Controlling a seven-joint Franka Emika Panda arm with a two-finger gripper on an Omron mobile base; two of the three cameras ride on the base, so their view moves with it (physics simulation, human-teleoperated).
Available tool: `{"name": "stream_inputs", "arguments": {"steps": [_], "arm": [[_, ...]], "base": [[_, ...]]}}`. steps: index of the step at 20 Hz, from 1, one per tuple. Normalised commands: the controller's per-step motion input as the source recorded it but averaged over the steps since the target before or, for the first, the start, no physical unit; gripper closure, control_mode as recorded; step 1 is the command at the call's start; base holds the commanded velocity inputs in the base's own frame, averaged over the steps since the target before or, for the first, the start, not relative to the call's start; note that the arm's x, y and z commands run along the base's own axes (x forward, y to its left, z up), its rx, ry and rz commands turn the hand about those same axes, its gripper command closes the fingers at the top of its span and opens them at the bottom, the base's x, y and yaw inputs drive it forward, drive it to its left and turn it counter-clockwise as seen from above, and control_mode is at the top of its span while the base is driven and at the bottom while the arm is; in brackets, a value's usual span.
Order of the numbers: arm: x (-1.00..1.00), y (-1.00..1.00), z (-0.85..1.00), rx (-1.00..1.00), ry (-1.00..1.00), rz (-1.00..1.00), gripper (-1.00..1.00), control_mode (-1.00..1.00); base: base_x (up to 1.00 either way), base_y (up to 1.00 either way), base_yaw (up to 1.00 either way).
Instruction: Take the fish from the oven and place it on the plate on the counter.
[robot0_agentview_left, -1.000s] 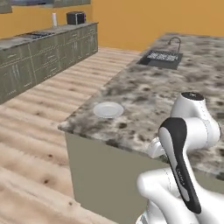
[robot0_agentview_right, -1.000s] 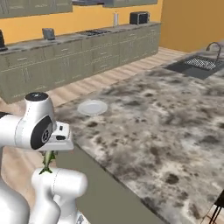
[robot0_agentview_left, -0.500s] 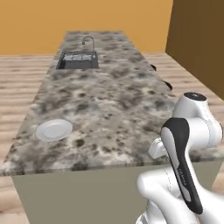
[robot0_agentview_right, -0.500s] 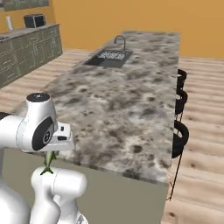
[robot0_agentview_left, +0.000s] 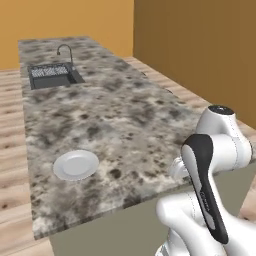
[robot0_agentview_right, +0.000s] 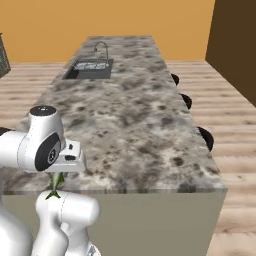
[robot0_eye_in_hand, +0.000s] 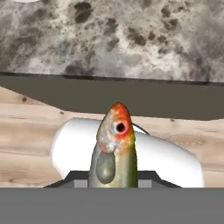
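Note:
My gripper is shut on the fish, which hangs just below the hand, in front of the counter's near edge and slightly above the level of its top. In the hand view the greenish fish rises between the jaws, its orange-red head pointing toward the counter. The white plate lies on the speckled counter near its front left corner, left of my arm. The oven is out of view.
A dark sink with a curved tap sits at the counter's far end. Black stools line the counter's right side. Wooden floor surrounds the island, with an orange wall behind and a dark brown wall to the right.
The base has swung round, so both base views now look along the counter's length, and the plate has come nearer in the left base view. The gripper stays shut on the fish.

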Motion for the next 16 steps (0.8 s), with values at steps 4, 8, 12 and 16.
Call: {"name": "stream_inputs", "arguments": {"steps": [4,8,12,16], "arm": [[0.0,0.0,0.0,0.0,0.0,0.0,1.0,1.0],[0.0,0.0,0.0,0.0,0.0,0.0,1.0,1.0],[0.0,0.0,0.0,0.0,0.0,0.0,1.0,1.0],[0.0,0.0,0.0,0.0,0.0,0.0,1.0,1.0]], "base": [[0.04,1.0,-0.08],[0.32,0.87,0.0],[0.71,0.69,0.05],[1.0,0.51,0.13]]}}
